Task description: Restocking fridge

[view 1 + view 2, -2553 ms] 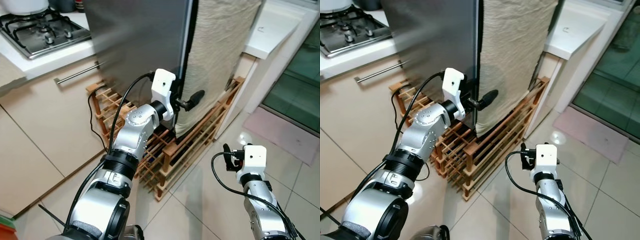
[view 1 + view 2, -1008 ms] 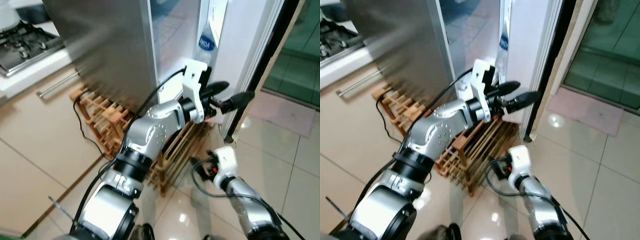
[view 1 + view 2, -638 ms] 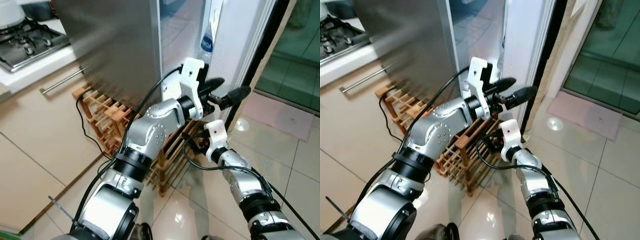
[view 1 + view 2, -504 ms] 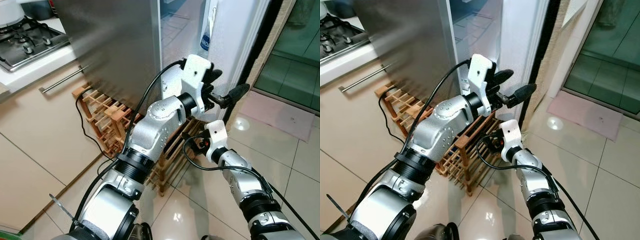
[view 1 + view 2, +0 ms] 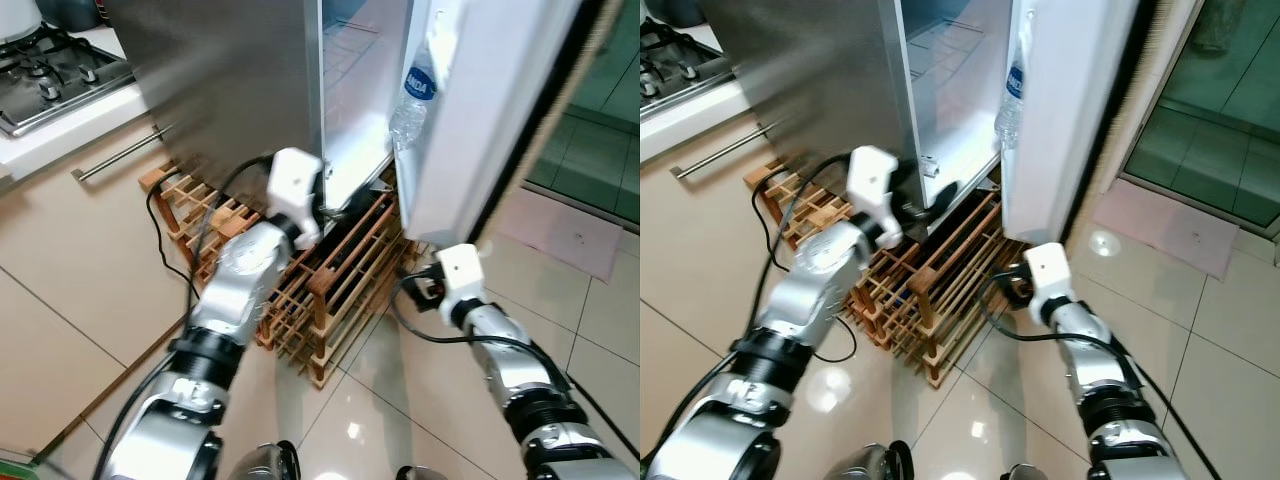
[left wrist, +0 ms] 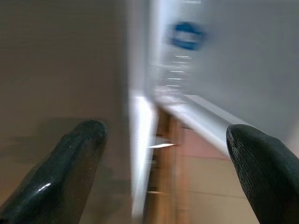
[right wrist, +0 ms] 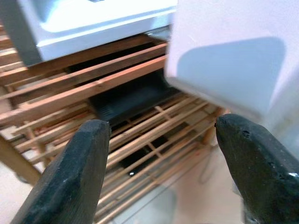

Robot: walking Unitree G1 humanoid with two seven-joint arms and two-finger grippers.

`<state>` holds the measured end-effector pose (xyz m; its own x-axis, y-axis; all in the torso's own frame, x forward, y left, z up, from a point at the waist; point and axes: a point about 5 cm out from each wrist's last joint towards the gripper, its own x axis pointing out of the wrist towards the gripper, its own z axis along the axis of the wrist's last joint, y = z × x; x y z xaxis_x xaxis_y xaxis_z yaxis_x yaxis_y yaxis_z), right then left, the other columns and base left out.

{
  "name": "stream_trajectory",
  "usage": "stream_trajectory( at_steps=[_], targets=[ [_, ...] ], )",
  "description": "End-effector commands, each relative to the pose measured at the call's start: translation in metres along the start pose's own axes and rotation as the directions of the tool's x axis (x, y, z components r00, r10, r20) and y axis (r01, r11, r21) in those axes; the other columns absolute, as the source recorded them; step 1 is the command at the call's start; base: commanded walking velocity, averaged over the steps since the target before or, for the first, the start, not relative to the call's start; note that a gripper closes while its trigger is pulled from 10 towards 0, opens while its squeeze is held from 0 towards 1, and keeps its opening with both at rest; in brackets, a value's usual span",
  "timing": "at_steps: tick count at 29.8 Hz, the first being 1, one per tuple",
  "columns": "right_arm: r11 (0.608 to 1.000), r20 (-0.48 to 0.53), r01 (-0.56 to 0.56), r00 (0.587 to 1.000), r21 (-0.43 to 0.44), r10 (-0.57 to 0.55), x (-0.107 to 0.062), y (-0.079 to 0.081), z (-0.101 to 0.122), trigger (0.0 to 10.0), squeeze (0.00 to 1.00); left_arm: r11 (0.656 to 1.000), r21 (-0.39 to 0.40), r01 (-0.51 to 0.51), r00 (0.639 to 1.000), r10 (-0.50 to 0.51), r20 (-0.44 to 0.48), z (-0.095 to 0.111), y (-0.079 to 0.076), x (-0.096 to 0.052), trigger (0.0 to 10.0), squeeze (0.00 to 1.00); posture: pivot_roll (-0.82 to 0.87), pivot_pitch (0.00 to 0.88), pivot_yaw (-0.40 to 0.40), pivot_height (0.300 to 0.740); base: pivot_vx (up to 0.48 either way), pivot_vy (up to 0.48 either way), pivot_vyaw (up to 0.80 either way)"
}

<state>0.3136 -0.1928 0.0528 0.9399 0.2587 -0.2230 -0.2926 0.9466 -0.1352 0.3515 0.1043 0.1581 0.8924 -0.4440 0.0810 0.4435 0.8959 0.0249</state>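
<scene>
1. Now that the fridge door (image 5: 480, 110) has swung wide, the white inside of the fridge (image 5: 355, 90) lies open for restocking; nothing is in hand yet.
2. A water bottle (image 5: 412, 95) stands in the door's shelf.
3. Down comes the left gripper (image 6: 163, 154), off the door edge it was pulling a moment ago, fingers spread and empty by the fridge's bottom corner.
4. Below the door, over the wooden rack (image 5: 330, 290), the right gripper (image 7: 163, 140) has come forward, fingers apart, holding nothing.
</scene>
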Motion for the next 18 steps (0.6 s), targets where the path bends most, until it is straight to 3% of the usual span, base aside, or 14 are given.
stream_trajectory(
  at_steps=[1, 4, 6, 7, 8, 9, 13, 18],
  targets=[
    [0.999, -0.013, 0.036, 0.999, -0.005, -0.036, -0.005, -0.009, -0.005, 10.0, 0.0, 0.991, 0.009, -0.133, 0.99, 0.134, -0.036, -0.011, 0.021, -0.01, 10.0, 0.0, -0.1, 0.095, 0.035, 0.74, 0.0, 0.0, 0.0],
    [0.995, -0.039, 0.095, 0.995, -0.021, -0.096, -0.017, -0.03, -0.012, 10.0, 0.0, 0.951, 0.036, -0.308, 0.948, 0.309, -0.069, -0.021, 0.05, -0.03, 10.0, 0.0, -0.09, 0.104, 0.031, 0.74, 0.0, 0.0, 0.0],
    [0.991, -0.059, 0.125, 0.99, -0.043, -0.127, -0.026, -0.042, -0.018, 10.0, 0.0, 0.926, 0.076, -0.37, 0.923, 0.375, -0.079, -0.026, 0.061, -0.039, 10.0, 0.0, -0.09, 0.112, 0.027, 0.74, 0.0, 0.0, 0.0],
    [0.984, -0.087, 0.163, 0.982, -0.069, -0.169, -0.037, -0.057, -0.024, 10.0, 0.0, 0.913, 0.097, -0.396, 0.911, 0.404, -0.088, -0.029, 0.065, -0.045, 10.0, 0.0, -0.09, 0.115, 0.025, 0.74, 0.0, 0.0, 0.0],
    [0.984, -0.087, 0.163, 0.982, -0.069, -0.169, -0.037, -0.057, -0.024, 10.0, 0.0, 0.913, 0.097, -0.396, 0.911, 0.404, -0.088, -0.029, 0.065, -0.045, 10.0, 0.0, -0.09, 0.115, 0.025, 0.74, 0.0, 0.0, 0.0],
    [0.968, -0.129, 0.222, 0.963, -0.116, -0.237, -0.054, -0.078, -0.032, 10.0, 0.0, 0.899, 0.122, -0.42, 0.897, 0.432, -0.094, -0.032, 0.069, -0.05, 10.0, 0.0, -0.09, 0.118, 0.028, 0.74, 0.0, 0.0, 0.0],
    [0.932, -0.184, 0.304, 0.922, -0.195, -0.34, -0.082, -0.111, -0.04, 10.0, 0.0, 0.893, 0.129, -0.431, 0.892, 0.443, -0.088, -0.034, 0.068, -0.054, 10.0, 0.0, -0.1, 0.128, 0.023, 0.74, 0.0, 0.0, 0.0],
    [0.831, -0.227, 0.471, 0.81, -0.295, -0.54, -0.13, -0.161, -0.04, 10.0, 0.0, 0.892, 0.114, -0.437, 0.889, 0.448, -0.093, -0.039, 0.063, -0.054, 10.0, 0.0, -0.11, 0.118, 0.012, 0.74, 0.0, 0.0, 0.0]
  ],
)
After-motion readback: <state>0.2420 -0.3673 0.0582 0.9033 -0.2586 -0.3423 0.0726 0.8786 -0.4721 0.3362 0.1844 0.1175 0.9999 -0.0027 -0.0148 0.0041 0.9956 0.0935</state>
